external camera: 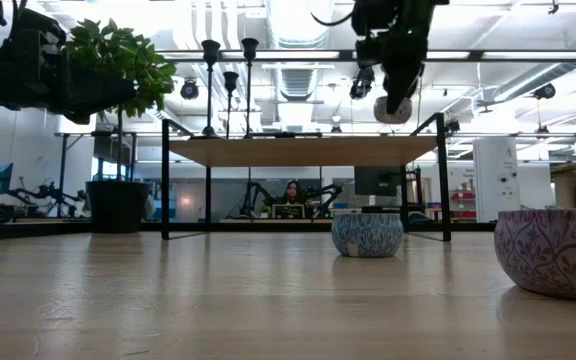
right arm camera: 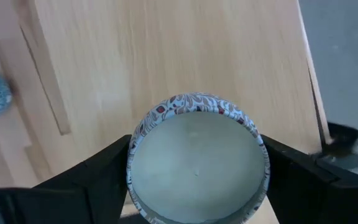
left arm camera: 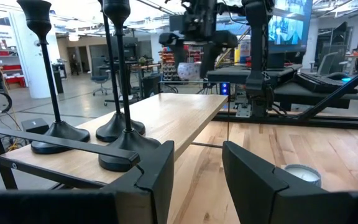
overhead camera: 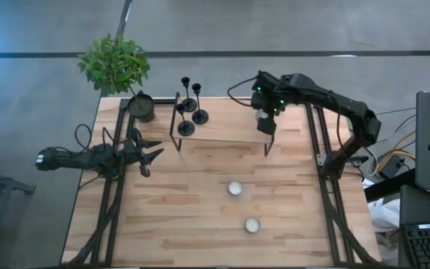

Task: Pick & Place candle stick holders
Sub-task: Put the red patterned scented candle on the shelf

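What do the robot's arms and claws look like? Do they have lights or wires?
Both arms are dark, jointed and slim. The right arm shows small green lights near its wrist and a black cable looping beside it. The left arm has black cables curling around it. Each gripper ends in two flat, dark, angular fingers.

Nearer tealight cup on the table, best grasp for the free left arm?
Grip the tealight cup across its round side wall, from straight above: it sits low, upright and clear of the other cup. The left gripper is open; the right gripper holds a third.
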`<state>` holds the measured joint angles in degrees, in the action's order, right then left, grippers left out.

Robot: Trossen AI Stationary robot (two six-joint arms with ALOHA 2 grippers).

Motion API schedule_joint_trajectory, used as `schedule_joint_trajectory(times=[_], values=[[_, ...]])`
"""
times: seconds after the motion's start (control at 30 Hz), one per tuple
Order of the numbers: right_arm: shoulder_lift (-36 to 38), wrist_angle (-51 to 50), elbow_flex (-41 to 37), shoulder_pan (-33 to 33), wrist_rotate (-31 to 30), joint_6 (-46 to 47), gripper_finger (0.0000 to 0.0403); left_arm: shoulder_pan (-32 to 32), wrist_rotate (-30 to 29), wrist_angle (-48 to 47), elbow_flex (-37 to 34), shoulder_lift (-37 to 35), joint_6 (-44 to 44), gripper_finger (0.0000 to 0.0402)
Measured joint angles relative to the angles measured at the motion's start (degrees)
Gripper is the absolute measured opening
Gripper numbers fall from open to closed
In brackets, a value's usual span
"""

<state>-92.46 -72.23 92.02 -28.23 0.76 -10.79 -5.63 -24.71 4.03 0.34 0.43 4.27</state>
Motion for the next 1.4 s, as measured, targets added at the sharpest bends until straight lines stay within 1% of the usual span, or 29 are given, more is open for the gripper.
schedule_joint_trajectory(times=[0.13, 0.33, 0.6, 0.8, 0.9, 1.07, 1.33, 1.4], values=[[-4.2, 0.0, 3.8, -0.4, 0.6, -3.0, 0.0299, 0.0, 0.0, 0.0, 0.0, 0.0, 0.0, 0.0142], [-11.2, -0.2, 12.1, -1.6, 0.6, -6.6, 0.0299, 0.0, 0.0, 0.0, 0.0, 0.0, 0.0, 0.0142], [-18.4, -2.8, 24.5, -4.3, 0.9, -7.5, 0.0299, 0.0, 0.0, 0.0, 0.0, 0.0, 0.0, 0.0142], [-23.2, -8.0, 31.0, -4.8, 2.3, -9.4, 0.0299, 0.0, 0.0, 0.0, 0.0, 0.0, 0.0, 0.0142], [-24.8, -9.5, 32.5, -5.3, 2.3, -10.5, 0.0299, 0.0, 0.0, 0.0, 0.0, 0.0, 0.0, 0.0142], [-26.2, -9.6, 32.7, -5.8, 2.4, -10.9, 0.0299, 0.0, 0.0, 0.0, 0.0, 0.0, 0.0, 0.0142], [-26.5, -9.0, 31.6, -7.2, 2.8, -11.9, 0.0299, 0.0, 0.0, 0.0, 0.0, 0.0, 0.0, 0.0142], [-26.6, -8.9, 31.6, -7.4, 4.1, -12.0, 0.0299, 0.0, 0.0, 0.0, 0.0, 0.0, 0.0, 0.0142]])
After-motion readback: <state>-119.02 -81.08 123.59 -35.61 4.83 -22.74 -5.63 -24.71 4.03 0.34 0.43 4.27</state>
